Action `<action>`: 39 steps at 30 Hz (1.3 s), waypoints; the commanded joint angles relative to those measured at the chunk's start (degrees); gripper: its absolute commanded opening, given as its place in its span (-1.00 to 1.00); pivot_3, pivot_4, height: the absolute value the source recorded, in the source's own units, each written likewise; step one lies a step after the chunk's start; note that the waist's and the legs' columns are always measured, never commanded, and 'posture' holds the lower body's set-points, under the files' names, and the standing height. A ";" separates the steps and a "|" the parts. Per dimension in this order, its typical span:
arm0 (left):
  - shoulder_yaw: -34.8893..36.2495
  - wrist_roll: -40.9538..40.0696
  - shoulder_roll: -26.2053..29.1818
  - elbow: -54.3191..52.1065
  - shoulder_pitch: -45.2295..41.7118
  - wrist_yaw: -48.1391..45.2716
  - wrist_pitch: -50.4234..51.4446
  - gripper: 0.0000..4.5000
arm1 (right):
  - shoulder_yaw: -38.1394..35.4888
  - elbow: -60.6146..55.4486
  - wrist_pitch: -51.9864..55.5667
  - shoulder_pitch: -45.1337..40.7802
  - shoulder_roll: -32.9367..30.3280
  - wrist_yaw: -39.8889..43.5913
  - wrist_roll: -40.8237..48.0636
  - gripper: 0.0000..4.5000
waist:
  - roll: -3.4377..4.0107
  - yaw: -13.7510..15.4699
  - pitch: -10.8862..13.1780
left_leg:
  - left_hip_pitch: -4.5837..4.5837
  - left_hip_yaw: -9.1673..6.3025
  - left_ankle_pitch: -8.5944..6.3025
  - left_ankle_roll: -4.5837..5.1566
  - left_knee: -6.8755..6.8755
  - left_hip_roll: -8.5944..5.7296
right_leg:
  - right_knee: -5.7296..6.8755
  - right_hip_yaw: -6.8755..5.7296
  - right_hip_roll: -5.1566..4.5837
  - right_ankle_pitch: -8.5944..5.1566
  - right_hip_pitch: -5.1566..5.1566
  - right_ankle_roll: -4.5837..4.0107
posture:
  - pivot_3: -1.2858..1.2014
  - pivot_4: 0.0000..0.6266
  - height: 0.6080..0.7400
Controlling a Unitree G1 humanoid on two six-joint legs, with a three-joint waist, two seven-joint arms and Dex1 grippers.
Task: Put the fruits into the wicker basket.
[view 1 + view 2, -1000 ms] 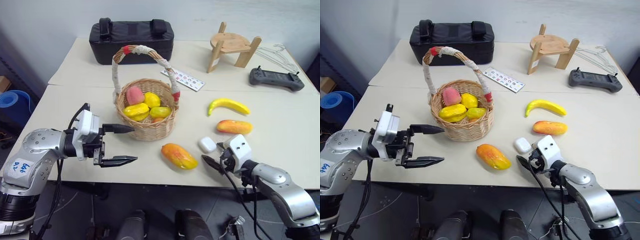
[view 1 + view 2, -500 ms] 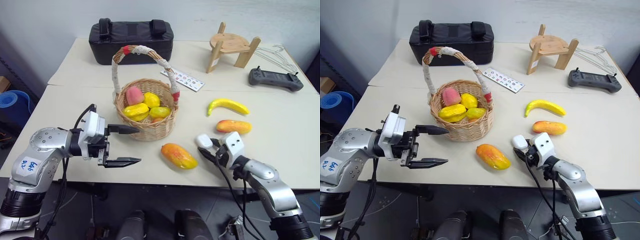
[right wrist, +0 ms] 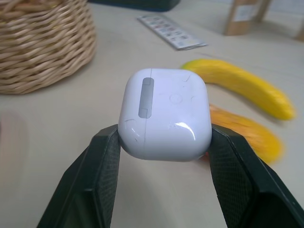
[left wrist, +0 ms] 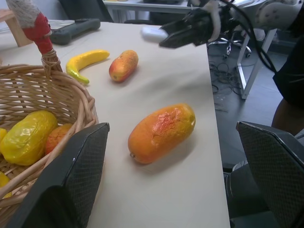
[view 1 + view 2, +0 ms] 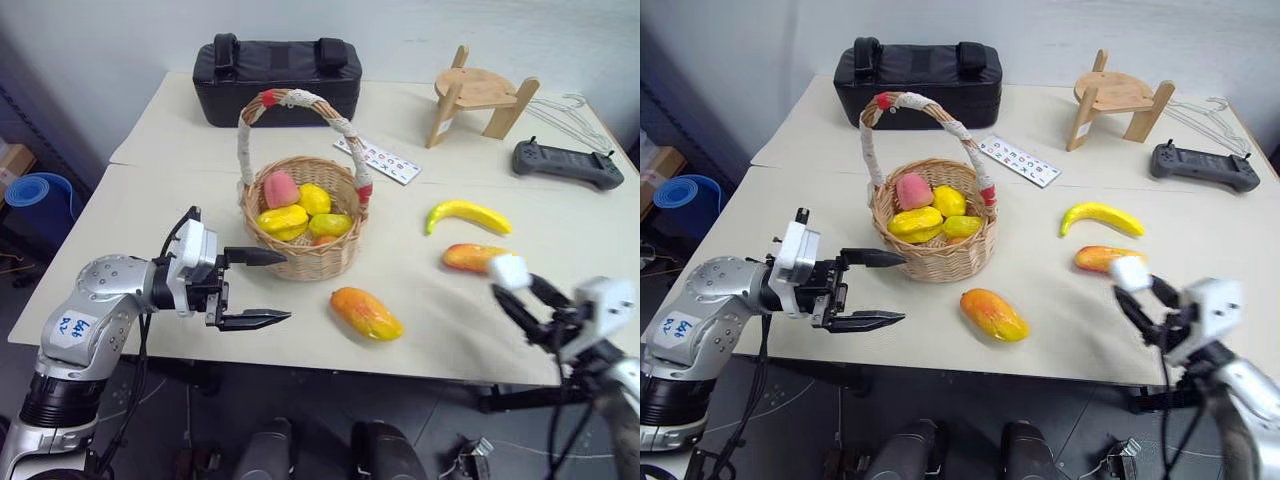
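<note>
A two-armed robot works at a cream table (image 5: 150,215) where a wicker basket (image 5: 305,258), its arched handle wrapped in white cord with red ends, already holds several yellow toy fruits and one pink one. The right gripper (image 5: 520,293) is raised off the table near the front right edge, its two black fingers (image 3: 90,183) clamped on either side of a small white rounded case (image 3: 165,115). The left gripper (image 5: 262,287) hangs just beside the basket's front left wall, fingers spread wide and holding nothing, pointing across toward the fruit. Three fruits lie outside the basket on the tabletop: one orange-yellow mango (image 5: 366,313) near the front edge, just right of the basket; a second mango (image 5: 470,257) farther right, close behind the lifted case; and a curved yellow banana (image 5: 466,213) just behind that mango. At the back of the table sit a black bag (image 5: 277,78), a white printed card (image 5: 382,160), a small wooden stand (image 5: 480,95), wire hangers (image 5: 565,108) and a dark handheld controller (image 5: 560,163).
</note>
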 commanded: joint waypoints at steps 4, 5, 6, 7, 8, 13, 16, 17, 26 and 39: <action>-0.63 -1.05 -1.99 -1.86 -2.73 0.99 0.47 1.00 | -3.27 36.44 -12.96 -10.48 -9.50 -1.56 -11.04 0.01 | 0.00 -0.69 0.00 | 0.13 0.12 -0.13 0.24 0.00 0.02 | 0.04 0.14 0.03 0.02 0.03 -0.01 | 0.03 -0.52 1.00; -0.94 -1.08 -2.27 -2.04 -3.13 1.00 0.74 1.00 | -2.49 41.44 -13.61 -13.67 -10.27 -2.16 -11.89 0.01 | 0.00 -1.12 0.00 | 0.14 0.14 -0.06 0.12 0.00 0.02 | 0.05 0.14 0.03 0.02 0.02 -0.01 | 0.03 -0.52 1.00; -1.24 -0.98 -2.52 -2.21 -3.41 0.90 0.84 1.00 | -1.84 45.84 -14.54 -16.62 -10.85 -2.66 -12.60 0.01 | 0.03 -1.36 0.00 | 0.14 0.16 0.02 0.00 0.00 0.02 | 0.06 0.14 0.04 0.02 0.01 -0.01 | 0.03 -0.52 1.00; -1.44 -0.92 -2.69 -2.25 -3.66 0.84 0.93 1.00 | -1.34 49.16 -15.42 -18.80 -11.30 -2.90 -13.17 0.01 | 0.09 -1.60 -0.03 | 0.10 0.16 0.08 -0.03 -0.03 0.02 | 0.06 0.14 0.04 0.01 -0.03 -0.03 | 0.03 -0.52 1.00; -1.59 -0.93 -2.81 -2.38 -3.81 0.88 1.05 1.00 | -0.78 52.27 -16.18 -20.87 -11.65 -2.96 -13.63 0.01 | 0.15 -1.70 -0.04 | 0.11 0.20 0.14 -0.06 -0.04 0.06 | 0.06 0.16 0.08 0.00 -0.05 -0.05 | 0.03 -0.52 1.00; -1.73 -0.66 -2.89 -2.08 -4.26 0.89 0.93 1.00 | 1.36 60.03 -16.63 -27.01 -12.94 -1.47 -13.90 0.16 | 0.21 -1.57 -0.02 | 0.05 0.31 0.15 -0.08 -0.01 0.15 | 0.06 0.22 0.19 -0.01 -0.14 -0.05 | 0.03 -0.52 1.00; -1.44 -0.22 -2.82 -1.70 -3.85 0.94 0.32 1.00 | 2.49 57.14 -17.01 -26.40 -14.38 -3.61 -15.97 0.59 | 0.21 -1.32 -0.02 | 0.03 0.30 0.14 -0.07 0.09 0.15 | 0.06 0.24 0.18 0.00 -0.10 -0.04 | 0.03 -0.52 1.00; -1.40 -0.03 -2.91 -1.56 -3.56 1.03 0.05 1.00 | 1.67 54.55 -16.24 -25.27 -14.87 -4.28 -15.76 0.76 | 0.21 -1.24 -0.02 | 0.03 0.28 0.14 -0.07 0.10 0.14 | 0.06 0.24 0.16 0.00 -0.09 -0.04 | 0.03 -0.52 1.00; 0.71 4.49 1.10 5.45 0.07 -2.85 -5.91 1.00 | 0.79 5.75 2.86 -7.19 -17.72 9.75 3.12 0.97 | 0.26 -1.60 -0.02 | 0.04 0.29 0.06 -0.14 0.08 0.30 | 0.05 0.31 0.33 0.01 -0.10 -0.03 | 0.03 -0.52 1.00; 5.21 7.15 7.84 12.79 8.44 -9.66 -12.82 1.00 | 35.26 -21.84 38.33 -25.18 -12.69 -8.46 14.17 0.97 | 0.19 -1.21 -0.02 | -0.23 0.10 -0.35 -0.11 0.26 0.44 | -0.14 0.24 0.17 0.00 -0.29 -0.18 | 0.03 -0.52 1.00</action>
